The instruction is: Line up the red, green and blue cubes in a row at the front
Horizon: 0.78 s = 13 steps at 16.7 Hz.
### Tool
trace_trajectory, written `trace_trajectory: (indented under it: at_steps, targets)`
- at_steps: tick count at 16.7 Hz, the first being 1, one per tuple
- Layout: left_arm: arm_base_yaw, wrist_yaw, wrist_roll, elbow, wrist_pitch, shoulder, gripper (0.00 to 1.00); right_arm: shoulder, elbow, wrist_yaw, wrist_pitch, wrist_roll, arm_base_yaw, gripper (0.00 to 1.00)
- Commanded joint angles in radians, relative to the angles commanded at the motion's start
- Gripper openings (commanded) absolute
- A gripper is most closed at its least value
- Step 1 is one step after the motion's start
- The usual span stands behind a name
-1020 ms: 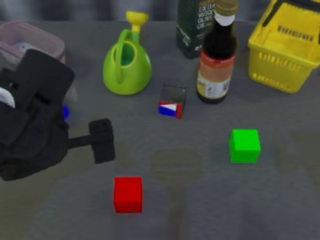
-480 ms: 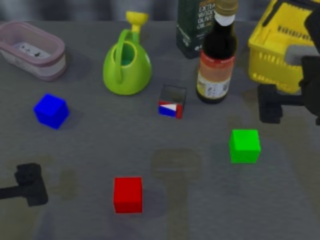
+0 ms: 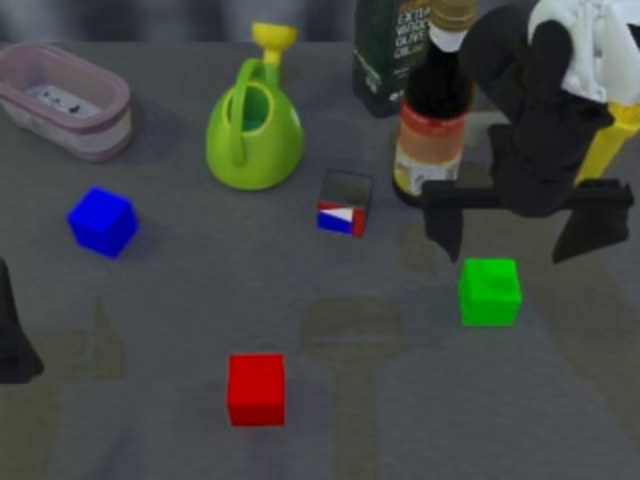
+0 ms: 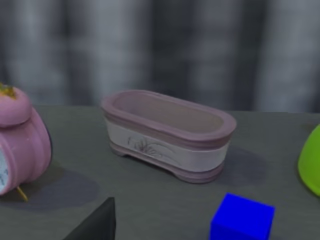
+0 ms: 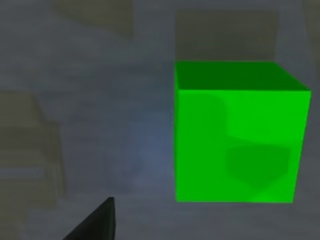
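The green cube (image 3: 490,291) rests on the table at the right, and it fills much of the right wrist view (image 5: 240,135). My right gripper (image 3: 510,248) hangs open just behind and above it, fingers spread wider than the cube; one finger (image 5: 97,222) shows in the right wrist view. At the front, left of centre, is the red cube (image 3: 255,388). The blue cube (image 3: 102,220) sits at the left, also seen in the left wrist view (image 4: 242,217). My left arm (image 3: 12,340) is back at the table's left edge, gripper open, with one finger (image 4: 97,225) showing.
A patterned cube (image 3: 345,205) stands mid-table. Behind are a pink tub (image 3: 65,95), a green watering can (image 3: 253,130), a dark sauce bottle (image 3: 432,120), an oil bottle (image 3: 385,55) and a yellow basket (image 3: 612,145) partly behind my right arm. A pink clock (image 4: 20,145) stands near the tub.
My left arm drew back from the blue cube to the left edge, leaving the cube on the table. My right arm came in from the right and now hangs by the green cube.
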Motion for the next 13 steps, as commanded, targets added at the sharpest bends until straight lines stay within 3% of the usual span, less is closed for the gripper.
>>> trace_trajectory:
  at_steps: [8, 13]
  targets:
    - [0.011, 0.002, 0.021, -0.007, 0.032, -0.033, 1.00, 0.030, 0.023, 0.000, -0.009, 0.006, 0.002, 1.00]
    - [0.011, 0.002, 0.021, -0.007, 0.032, -0.033, 1.00, 0.088, -0.072, 0.000, 0.149, 0.008, 0.006, 1.00]
